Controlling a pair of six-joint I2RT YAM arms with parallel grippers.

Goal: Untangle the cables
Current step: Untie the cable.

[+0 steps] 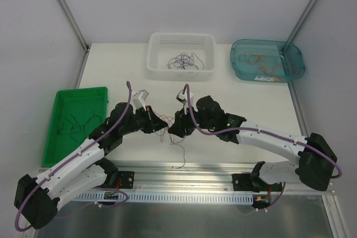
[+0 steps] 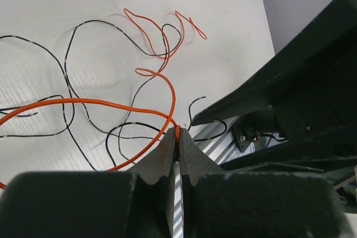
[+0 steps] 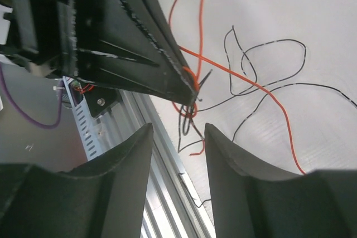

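Note:
The cables (image 1: 170,132) are thin orange and black wires lying in a loose tangle on the white table between my two grippers. My left gripper (image 2: 178,132) is shut on an orange cable (image 2: 83,102), pinched at the fingertips. That cable loops off to the left over black cables (image 2: 67,71). My right gripper (image 3: 178,129) is open and holds nothing. It faces the left gripper's fingers (image 3: 167,76), with a small knot of orange and black wire just beyond its tips. From above, the left gripper (image 1: 158,128) and right gripper (image 1: 174,129) nearly meet.
A white basket (image 1: 181,74) holding dark wires stands at the back centre. A blue tray (image 1: 297,59) with orange wires is at the back right. A green tray (image 1: 81,90) with black wires lies on the left. A metal rail (image 1: 184,174) runs along the near edge.

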